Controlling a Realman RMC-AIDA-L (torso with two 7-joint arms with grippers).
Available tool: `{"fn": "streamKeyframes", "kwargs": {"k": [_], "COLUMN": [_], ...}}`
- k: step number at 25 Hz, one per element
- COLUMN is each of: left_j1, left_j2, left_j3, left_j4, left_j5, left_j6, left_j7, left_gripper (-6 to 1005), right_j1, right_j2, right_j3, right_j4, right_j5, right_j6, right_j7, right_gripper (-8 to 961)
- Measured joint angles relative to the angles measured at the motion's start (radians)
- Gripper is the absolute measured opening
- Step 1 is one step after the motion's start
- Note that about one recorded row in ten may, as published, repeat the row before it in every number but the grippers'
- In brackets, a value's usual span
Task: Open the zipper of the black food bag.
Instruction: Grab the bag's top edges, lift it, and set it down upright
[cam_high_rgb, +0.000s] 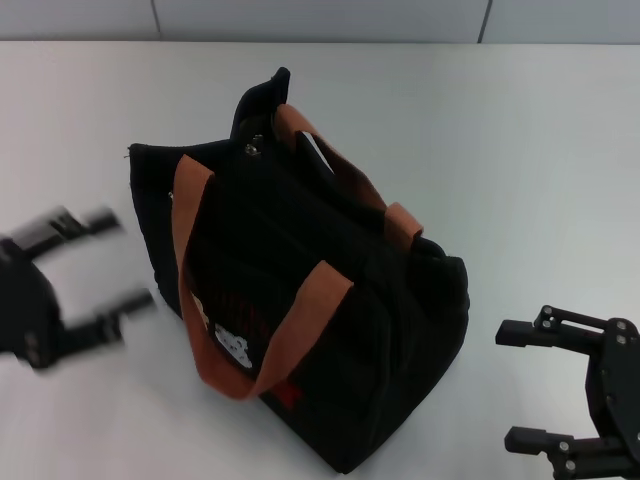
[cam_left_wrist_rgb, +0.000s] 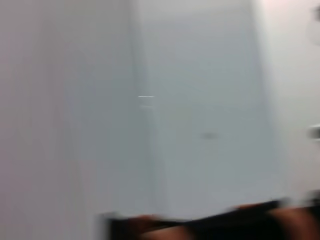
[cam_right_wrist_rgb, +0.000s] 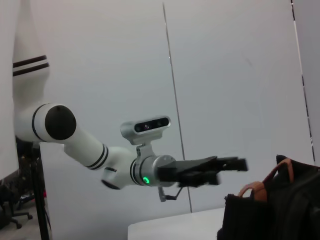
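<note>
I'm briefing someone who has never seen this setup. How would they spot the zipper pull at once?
Find the black bag in the middle of the white table, between the two open grippers. Go to its far top end, where one orange handle is attached. The zipper pull is the small silver metal piece there, the only shiny part on the dark fabric.

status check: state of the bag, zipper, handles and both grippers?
black food bag: on the table, leaning, not gripped.
zipper: silver pull at the far end of the top; whether it is open or shut cannot be told.
strap handles: loose, draped over the bag.
left gripper: fingers open, beside the bag, blurred, holding nothing.
right gripper: fingers open, to the bag's right, clear of it, holding nothing.
</note>
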Motion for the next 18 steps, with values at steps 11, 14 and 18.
{"fn": "streamKeyframes", "kwargs": {"k": [11, 14, 18], "left_j1": [-0.072, -0.108, -0.143], "left_j2": [-0.018, -0.019, -0.025], "left_j3": [-0.048, -0.048, -0.048], "left_j4": [-0.034, -0.052, -0.067], "left_j5": [0.050, 0.107, 0.131], "left_j6": [-0.325, -0.338, -0.345], "left_j7": [0.054, 0.050, 0.052], "left_gripper": [799, 789, 770], "right_j1": [0.000, 0.001, -0.002], "right_j2": [-0.002, -0.002, -0.002], "right_j3": [0.000, 0.000, 0.000], "right_j4": [0.003, 0.004, 0.004], "right_j5": [-0.001, -0.001, -0.002], "right_j6": [0.006, 0.006, 0.006], "right_j7": [0.002, 0.005, 0.005], "right_gripper": [836, 836, 836]}}
